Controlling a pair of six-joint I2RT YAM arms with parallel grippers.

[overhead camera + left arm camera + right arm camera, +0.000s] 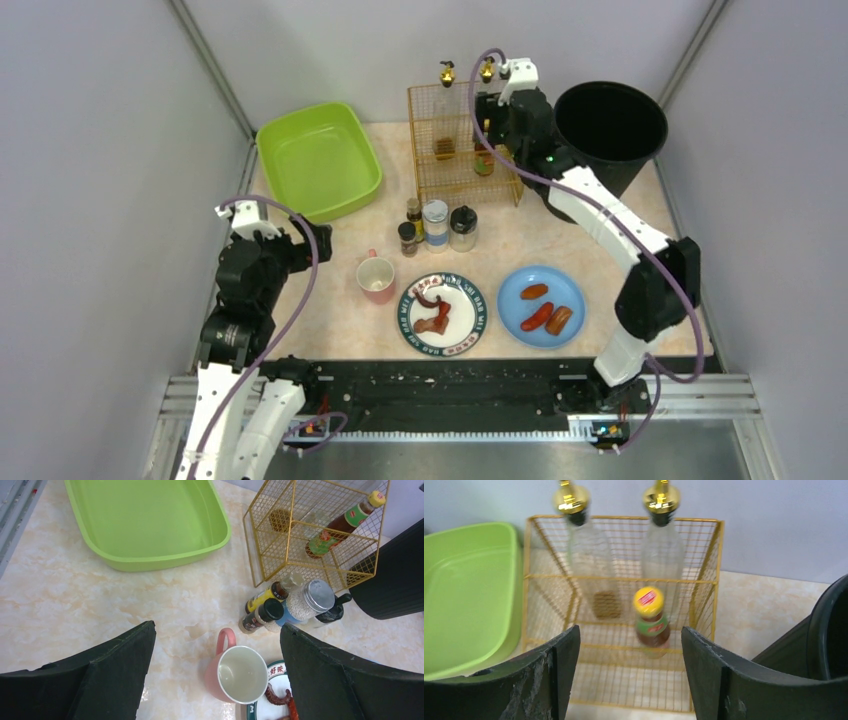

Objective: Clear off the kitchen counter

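The left arm point(245, 285) and right arm point(610, 222) have white links and black joints, each with a looping mauve cable point(316, 262). A green light point(549, 158) glows on the right arm. The right hand point(629, 632) has black wedge fingers point(544, 680) with scuffed grey edges.

Bare counter point(345, 240) lies open between the green tub point(318, 160) and the pink mug point(376, 278). There is more to the right of the jars point(436, 225), as far as the right arm point(600, 215), which slants across that side. The jars stand packed just in front of the wire rack point(430, 120), blocking its lower front. The arm fills the gap between the rack and the black bin point(610, 125). The patterned plate point(470, 322) and blue plate point(575, 290) line the near edge with a narrow gap between them.
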